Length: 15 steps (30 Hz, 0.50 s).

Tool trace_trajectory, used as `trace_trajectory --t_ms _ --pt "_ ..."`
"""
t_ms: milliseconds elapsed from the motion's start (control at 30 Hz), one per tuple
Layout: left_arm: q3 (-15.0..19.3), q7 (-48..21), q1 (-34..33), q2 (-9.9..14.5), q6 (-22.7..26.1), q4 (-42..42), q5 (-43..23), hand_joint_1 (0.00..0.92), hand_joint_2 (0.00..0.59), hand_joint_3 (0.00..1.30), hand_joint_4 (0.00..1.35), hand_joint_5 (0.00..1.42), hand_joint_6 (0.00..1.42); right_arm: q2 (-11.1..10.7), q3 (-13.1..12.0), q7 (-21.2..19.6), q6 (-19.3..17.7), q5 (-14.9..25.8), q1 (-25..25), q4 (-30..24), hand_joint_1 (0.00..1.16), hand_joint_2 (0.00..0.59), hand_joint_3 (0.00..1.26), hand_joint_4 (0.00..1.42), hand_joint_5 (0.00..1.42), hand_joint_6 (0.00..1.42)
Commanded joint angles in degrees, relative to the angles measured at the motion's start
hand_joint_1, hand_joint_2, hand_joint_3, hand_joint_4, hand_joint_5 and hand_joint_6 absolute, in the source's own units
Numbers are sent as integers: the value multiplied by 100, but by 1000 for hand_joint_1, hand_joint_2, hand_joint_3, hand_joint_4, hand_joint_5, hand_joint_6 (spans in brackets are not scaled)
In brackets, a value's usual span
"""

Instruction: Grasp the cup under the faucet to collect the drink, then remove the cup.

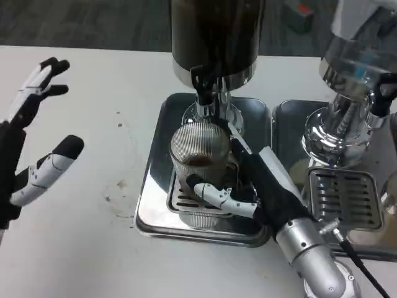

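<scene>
My right hand (248, 186) is open around the ribbed cup (200, 152), which stands on the drip tray (155, 211) beneath the faucet (205, 93), seemingly catching dark drink, while my left hand (34, 143) waits spread and empty.

A second dispenser (353, 81) stands on its own steel tray (291, 118); both on the white table (93, 248)

Even overhead light, fairly bright. Glare on the chrome dispenser base (338, 133) and steel tray (155, 211); soft shadows; slight blur.
</scene>
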Motion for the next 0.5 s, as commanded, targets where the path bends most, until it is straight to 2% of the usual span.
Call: trace_trajectory --t_ms 33,167,500 --pt "-90 34 171 -24 114 305 46 0 156 168 59 258 139 65 23 4 -89 12 -116 13 719 229 0 0 0 0" --pt "-202 5 221 -32 141 446 84 0 156 169 65 258 138 95 33 -28 -77 -13 -164 103 746 221 0 0 0 0" --pt "-384 -58 344 -7 187 585 42 0 157 204 134 264 122 393 -76 -238 -8 79 -283 467 797 210 0 0 0 0"
